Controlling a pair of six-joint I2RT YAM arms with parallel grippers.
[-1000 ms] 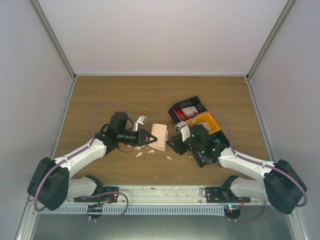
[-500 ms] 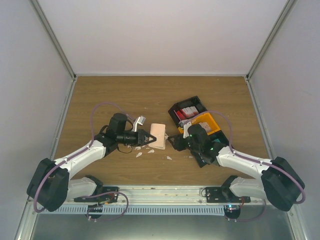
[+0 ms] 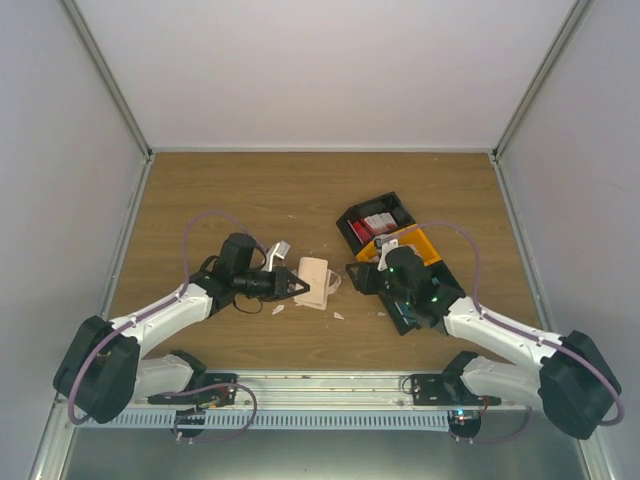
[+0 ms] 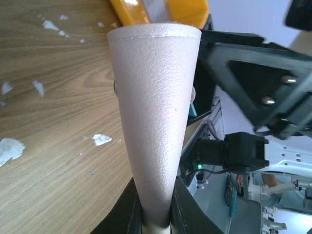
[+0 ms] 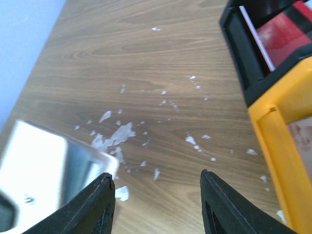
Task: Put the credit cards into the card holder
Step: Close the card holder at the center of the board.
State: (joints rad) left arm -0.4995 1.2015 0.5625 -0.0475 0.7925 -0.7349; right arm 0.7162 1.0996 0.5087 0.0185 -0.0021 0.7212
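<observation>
We see the beige wallet [image 3: 314,281] near the middle of the table [image 3: 300,190], pinched at its near edge by the left gripper [image 3: 297,286]. In the left wrist view, the two fingers [image 4: 134,214] are clamped narrow on it and the wallet stretches away from them over the wood. We cannot tell whether it touches the wood.

The cards [image 3: 374,224], red and pale ones, stand in the black bin [image 3: 343,222] to the right, well apart from the wallet. A yellow bin [image 3: 428,245] sits right against the black one.

The right gripper [image 3: 358,277] hovers between the wallet and the bins, jaws about half open with nothing between them. Below it lie bare wood and white scraps [image 5: 117,136]. A pale, blurred shape at the lower left of the right wrist view may be the wallet, though we cannot be sure.
</observation>
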